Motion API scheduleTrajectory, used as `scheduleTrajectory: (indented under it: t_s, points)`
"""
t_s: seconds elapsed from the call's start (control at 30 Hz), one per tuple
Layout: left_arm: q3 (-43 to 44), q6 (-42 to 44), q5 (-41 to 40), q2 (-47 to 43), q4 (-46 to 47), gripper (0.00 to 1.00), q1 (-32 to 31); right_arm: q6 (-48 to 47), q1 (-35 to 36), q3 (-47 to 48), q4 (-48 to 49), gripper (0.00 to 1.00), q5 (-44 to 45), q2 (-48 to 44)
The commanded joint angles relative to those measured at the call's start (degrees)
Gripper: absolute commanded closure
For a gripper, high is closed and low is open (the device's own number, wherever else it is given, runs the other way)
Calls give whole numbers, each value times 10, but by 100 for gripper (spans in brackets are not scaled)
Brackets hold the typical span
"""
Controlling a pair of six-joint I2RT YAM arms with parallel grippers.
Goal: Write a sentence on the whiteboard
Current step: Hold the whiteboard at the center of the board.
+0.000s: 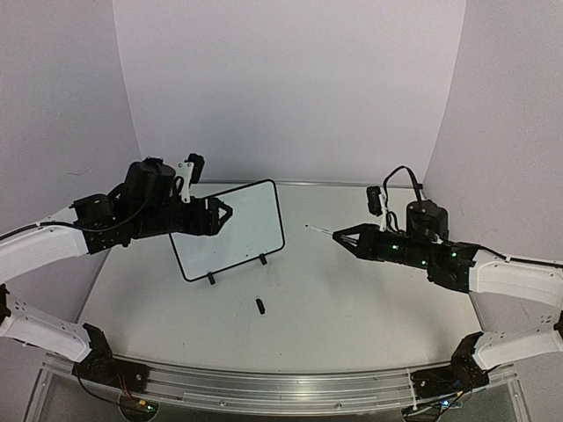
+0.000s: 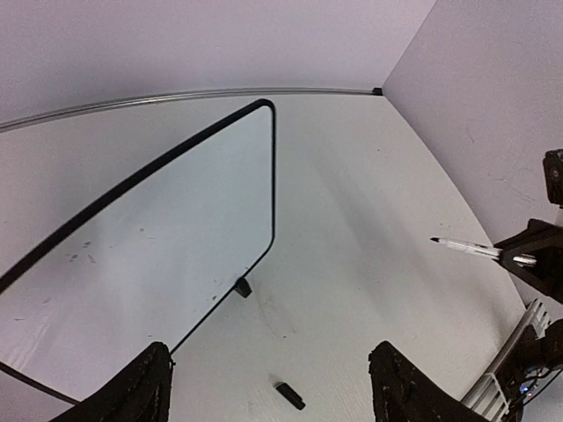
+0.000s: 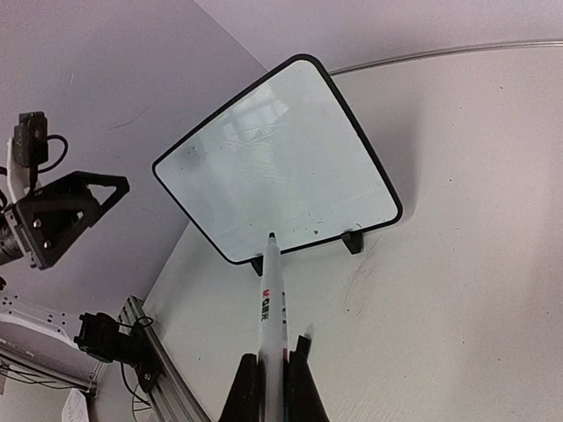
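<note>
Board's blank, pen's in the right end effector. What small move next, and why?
Probably advance the right end effector so the marker tip reaches the whiteboard at its upper left: the surface is unwritten, and the tip is uncapped and short of it.

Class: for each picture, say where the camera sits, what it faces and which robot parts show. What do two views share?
Top external: above and behind the arm bases, looking down at the table; both arms show, left hand open, right hand shut on the marker.
Left wrist: on the left arm, facing the whiteboard and a small black cap; its own two fingers show.
Right wrist: on the right arm, looking along the marker at the whiteboard; its own fingers show.
Shared: both wrist views show the whiteboard.
</note>
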Motion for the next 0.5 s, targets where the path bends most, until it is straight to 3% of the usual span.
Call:
scheduleTrajectory:
  t_s: [0.0,0.27,0.47]
  points:
    - [40,66,86,-28,-60,22,89,-10,9,19,0,100,7,-3]
    - [2,89,314,-75,-72,21,317,-34,33,46,-13,100,-4,18]
    - [-39,91,408,-78,-77,22,399,-53,59,96,-11,100,-14,65]
